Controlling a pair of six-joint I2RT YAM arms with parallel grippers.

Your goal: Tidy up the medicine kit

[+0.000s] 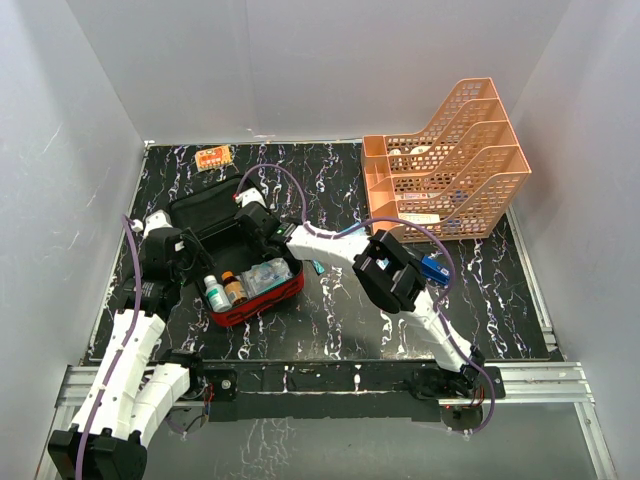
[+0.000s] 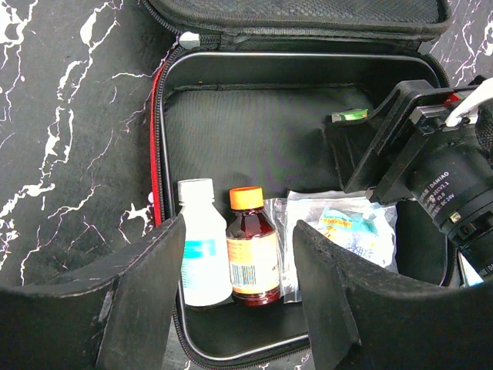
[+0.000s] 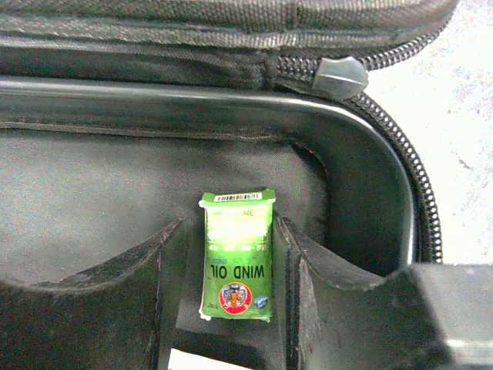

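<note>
**A:** Where's the medicine kit (image 1: 262, 303)?

**B:** Open beneath both grippers. The right gripper (image 3: 227, 231) has its jaws either side of a green box (image 3: 236, 258) on the lining. A dark sliver shows at 1 side, so I cannot tell whether it grips.

**A:** And the left gripper (image 2: 239, 228)?

**B:** Wide and empty, with 2 bottles (image 2: 250, 247) just beyond its jaws.

**A:** What's the risk?

**B:** If a finger rubs as the jaws lift, the box could get dragged askew.

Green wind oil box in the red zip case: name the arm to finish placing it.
Right: the right claw is inside the red soft zip case with the small green cardboard box between its fingers. The left claw hangs open near the white bottle and brown bottle, across the case.
</note>
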